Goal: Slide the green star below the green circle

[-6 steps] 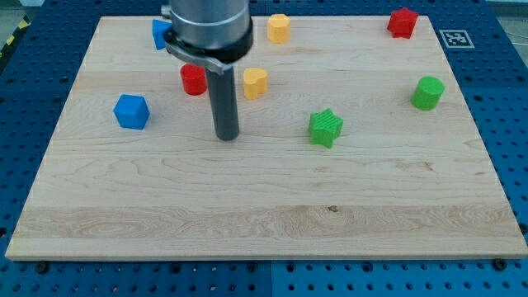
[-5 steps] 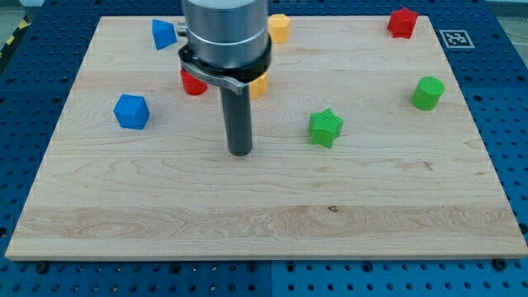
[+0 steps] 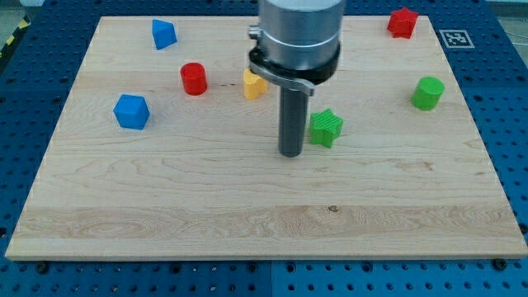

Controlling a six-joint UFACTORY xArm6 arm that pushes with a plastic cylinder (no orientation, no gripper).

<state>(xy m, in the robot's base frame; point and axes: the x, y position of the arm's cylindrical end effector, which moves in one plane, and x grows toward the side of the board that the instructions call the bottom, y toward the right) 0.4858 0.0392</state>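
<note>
My tip [image 3: 290,153] sits just left of the green plastic star block [image 3: 326,128] (no claw on this rig, just a rod), mid wooden counter [image 3: 247,214]. Green cylinder block [image 3: 427,93] is well right.

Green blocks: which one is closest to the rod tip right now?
The green star. It sits just to the view's right of my tip, nearly touching, while the green circle stands far off near the board's right edge.

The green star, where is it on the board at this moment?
The green star lies right of the board's centre in the camera view, with my tip just at its lower left. The green circle sits farther toward the view's right, slightly higher.
</note>
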